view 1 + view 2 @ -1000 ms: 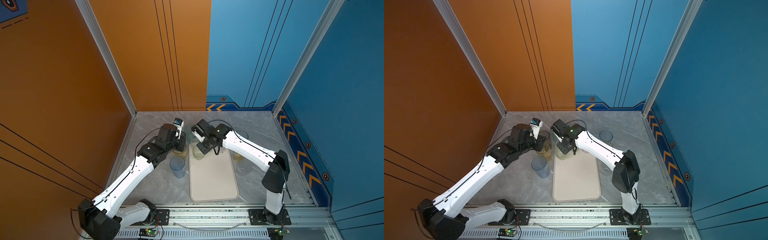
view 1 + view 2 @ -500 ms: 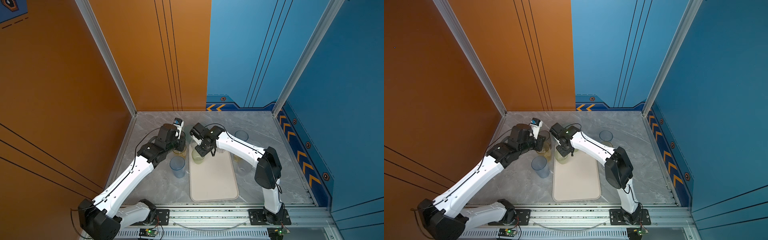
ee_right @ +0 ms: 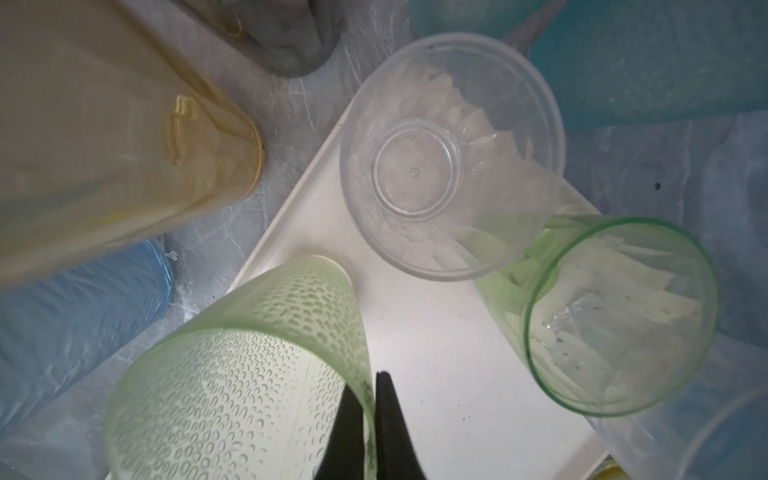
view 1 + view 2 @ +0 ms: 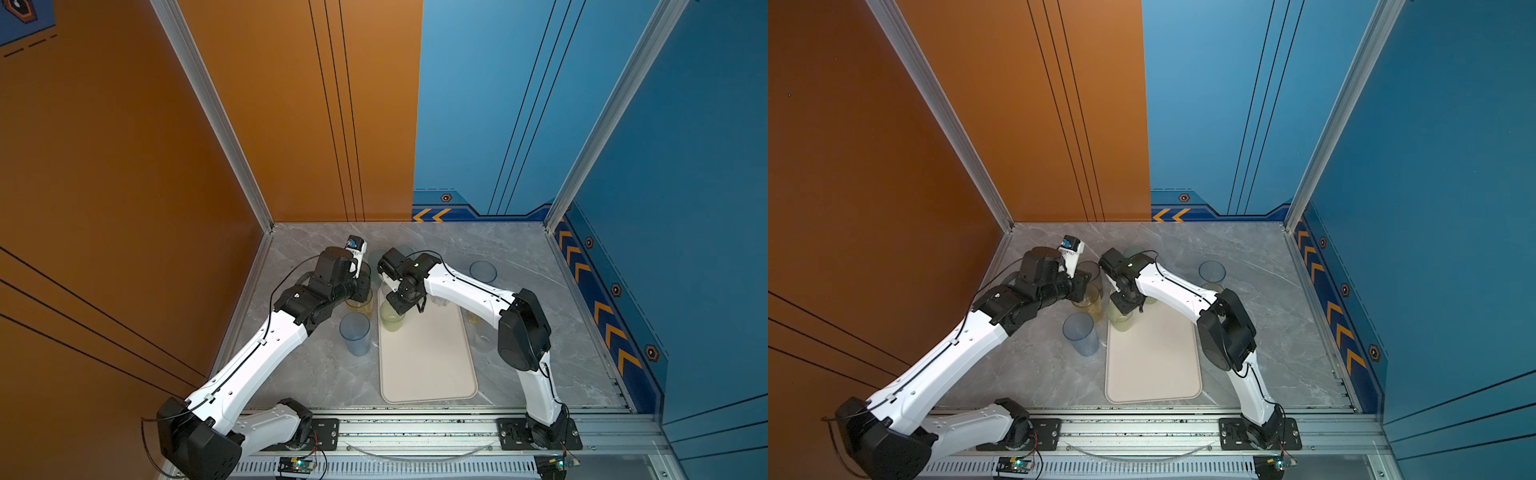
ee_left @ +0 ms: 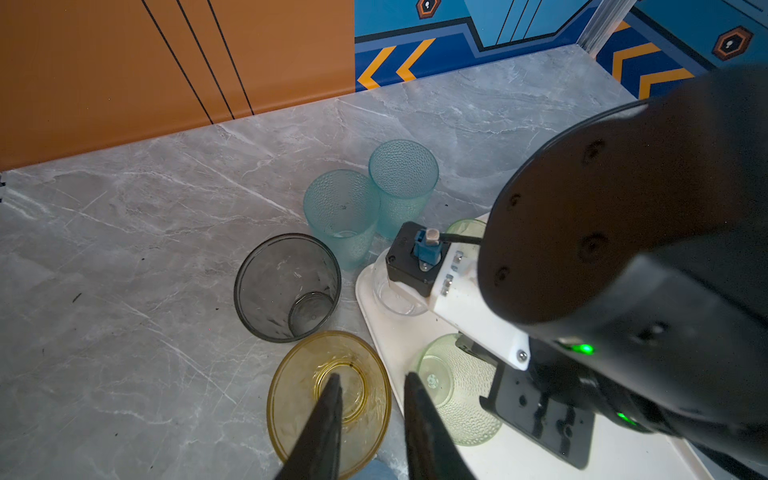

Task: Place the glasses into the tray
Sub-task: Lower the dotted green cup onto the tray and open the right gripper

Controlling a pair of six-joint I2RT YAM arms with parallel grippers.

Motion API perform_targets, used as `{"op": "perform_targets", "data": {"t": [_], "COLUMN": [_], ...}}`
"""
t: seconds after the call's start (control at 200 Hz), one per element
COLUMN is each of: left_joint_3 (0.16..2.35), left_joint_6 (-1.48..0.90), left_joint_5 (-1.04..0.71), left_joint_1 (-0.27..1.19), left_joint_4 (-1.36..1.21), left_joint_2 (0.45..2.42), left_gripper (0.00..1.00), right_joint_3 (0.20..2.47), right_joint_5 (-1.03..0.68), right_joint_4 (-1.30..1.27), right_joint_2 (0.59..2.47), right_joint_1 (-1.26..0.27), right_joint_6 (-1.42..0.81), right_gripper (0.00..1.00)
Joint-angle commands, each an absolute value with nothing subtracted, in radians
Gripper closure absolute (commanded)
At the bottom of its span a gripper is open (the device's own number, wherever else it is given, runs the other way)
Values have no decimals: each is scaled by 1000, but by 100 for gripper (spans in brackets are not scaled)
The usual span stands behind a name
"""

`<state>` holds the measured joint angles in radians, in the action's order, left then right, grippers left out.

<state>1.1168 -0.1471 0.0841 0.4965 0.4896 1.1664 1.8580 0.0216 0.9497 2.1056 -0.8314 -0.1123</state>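
Even light, sharp top views, tray (image 3: 432, 365) glaring white, wrist-view edges blurred

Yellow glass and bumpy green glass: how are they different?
The yellow glass stands on the grey table; the bumpy green glass is over the tray's corner. The right claw pinches the green glass's rim, shut; the left claw only hovers well above the glasses, part open. Both are see-through, mouths up.

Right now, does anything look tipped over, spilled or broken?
Nothing stands out: nothing tipped, spilled or cracked in view. The right gripper pinches the dimpled green glass by its rim, over the tray.
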Motion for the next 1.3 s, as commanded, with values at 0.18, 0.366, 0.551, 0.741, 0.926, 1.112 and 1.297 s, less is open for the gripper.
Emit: {"op": "perform_targets", "data": {"t": [0.18,0.366,0.551,0.741,0.926,1.112,1.297], "left_joint_3": [1134,1132,1133,1132,1131,1131,1131], "left_joint_6": [-136,-135,-136,-136,-135,-133,-134], "left_joint_5": [54,51,49,48,46,46,46], "left_joint_1": [485,482,481,480,479,478,477], "left_joint_4": [495,495,497,497,499,500,499], "left_joint_2": [1181,1184,1184,1185,1186,1184,1186], "left_gripper": [73,73,73,73,73,73,73], "right_joint_3": [1894,1907,1918,1927,1930,1933,1940], "right_joint_5": [-3,-1,-2,-4,-15,-17,-18], "right_joint_4": [938,938,937,939,939,939,940], "right_joint_2": [2131,2141,2152,2158,2164,2167,2171], "right_joint_1": [-817,-810,-801,-797,-795,-794,-793], "right_joint_6": [-137,-137,-138,-137,-135,-136,-135], "right_gripper": [100,100,100,100,96,93,88]}}
